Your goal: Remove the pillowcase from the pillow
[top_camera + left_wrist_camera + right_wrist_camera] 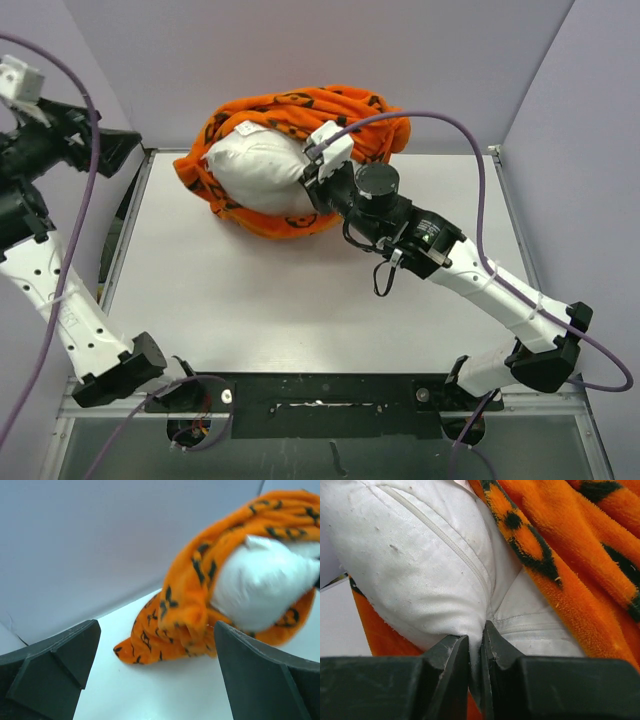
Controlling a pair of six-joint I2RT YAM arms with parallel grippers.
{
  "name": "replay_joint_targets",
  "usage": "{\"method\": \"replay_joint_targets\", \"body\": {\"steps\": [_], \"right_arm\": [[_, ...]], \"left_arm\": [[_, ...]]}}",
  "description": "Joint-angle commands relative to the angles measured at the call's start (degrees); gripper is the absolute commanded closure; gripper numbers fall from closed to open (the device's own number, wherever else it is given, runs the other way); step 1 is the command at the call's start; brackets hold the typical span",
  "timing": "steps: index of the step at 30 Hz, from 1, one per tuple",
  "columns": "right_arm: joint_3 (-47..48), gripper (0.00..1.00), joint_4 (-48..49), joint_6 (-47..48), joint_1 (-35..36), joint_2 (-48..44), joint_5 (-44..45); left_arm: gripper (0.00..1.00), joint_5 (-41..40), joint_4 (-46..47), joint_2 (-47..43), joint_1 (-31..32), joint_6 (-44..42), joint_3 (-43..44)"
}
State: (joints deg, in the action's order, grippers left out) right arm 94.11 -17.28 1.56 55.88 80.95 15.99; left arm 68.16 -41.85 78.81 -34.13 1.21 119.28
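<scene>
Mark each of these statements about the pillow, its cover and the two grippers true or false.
1. The right gripper is pinched shut on the plump off-white fabric pillow. True.
2. The left gripper grips the bright orange soft pillowcase with dark printed motifs. False: it is open, holds nothing and is apart from the cover.
3. The pillowcase covers the whole pillow. False: one end of the pillow bulges out bare, with the cover bunched around the rest.
4. The pillow and pillowcase are held up over the far side of the white table, away from the arm bases. True.
</scene>
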Motion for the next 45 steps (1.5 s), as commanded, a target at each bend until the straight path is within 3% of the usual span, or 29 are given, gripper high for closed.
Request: {"method": "replay_joint_targets", "body": {"steps": [1,2,3,4,7,12,13,14,16,17,18,20,22,25,28,32,36,40,45], "right_arm": [[7.87,1.00,0.09,-1.51,-0.45,3.08,5.55],[8.61,1.00,-0.02,-1.35,-0.05,3.63,5.13],[9.04,1.00,0.00,-1.06,0.43,4.02,4.99],[9.41,1.00,0.08,-0.81,0.89,4.33,4.75],[9.54,1.00,0.42,-0.30,1.98,4.55,4.00],[9.97,1.00,-0.02,-0.22,3.22,4.77,3.63],[10.15,1.00,-0.09,-0.31,3.32,5.01,3.87],[10.44,1.00,-0.19,-0.53,3.29,5.33,4.18],[11.54,1.00,-0.88,-0.86,3.47,6.26,4.93],[12.14,1.00,-1.28,-0.93,3.52,6.84,5.29],[12.72,1.00,-1.86,-0.93,3.44,7.45,5.37],[13.96,1.00,-3.47,-1.19,2.87,8.39,5.40],[15.05,1.00,-5.57,-2.36,1.34,9.41,4.62],[16.62,1.00,-8.81,-4.22,-1.64,10.94,1.56],[18.45,1.00,-10.42,-4.59,-2.85,12.47,-1.06],[20.88,1.00,-11.81,-4.58,-2.92,13.86,-2.83],[22.66,1.00,-13.61,-4.55,-2.97,14.56,-3.49],[22.96,1.00,-13.94,-4.64,-2.81,14.34,-5.28],[23.57,1.00,-14.44,-3.27,-0.89,14.39,-10.03]], "left_arm": [[0.02,30.29,49.93,-8.97,-6.49,37.06,-16.91],[0.02,30.82,75.15,-10.69,-5.77,56.31,-23.90],[0.02,31.40,91.56,-11.86,-3.59,65.90,-27.68],[0.02,32.19,92.58,-13.24,-0.32,64.38,-29.71],[0.02,29.76,66.12,-15.93,3.17,45.87,-29.31],[0.02,20.44,64.50,-13.52,6.54,42.14,-27.44],[0.02,18.90,60.18,-12.27,6.47,41.64,-25.82],[0.02,9.20,46.44,-9.98,6.83,32.77,-21.17],[0.02,-8.93,15.65,-2.78,14.17,16.59,-7.02],[0.02,-15.38,5.53,1.25,20.08,10.61,-1.13],[0.02,-18.50,-0.21,4.48,22.11,7.77,2.23],[0.02,-17.83,-2.43,6.46,25.17,6.27,2.31],[0.02,-10.90,-0.56,4.97,25.46,3.40,-1.70],[0.02,-2.03,-1.00,0.63,25.52,-3.89,-6.36],[0.02,1.02,-6.20,-1.46,26.60,-11.76,-6.98],[0.02,-4.69,-17.92,1.47,31.61,-22.87,-1.45],[0.02,-7.95,-23.64,3.51,34.99,-27.29,0.47],[0.02,-13.97,-24.00,2.99,38.71,-31.78,-1.94],[0.02,-22.32,-17.87,0.94,41.85,-34.44,-6.53]]}}
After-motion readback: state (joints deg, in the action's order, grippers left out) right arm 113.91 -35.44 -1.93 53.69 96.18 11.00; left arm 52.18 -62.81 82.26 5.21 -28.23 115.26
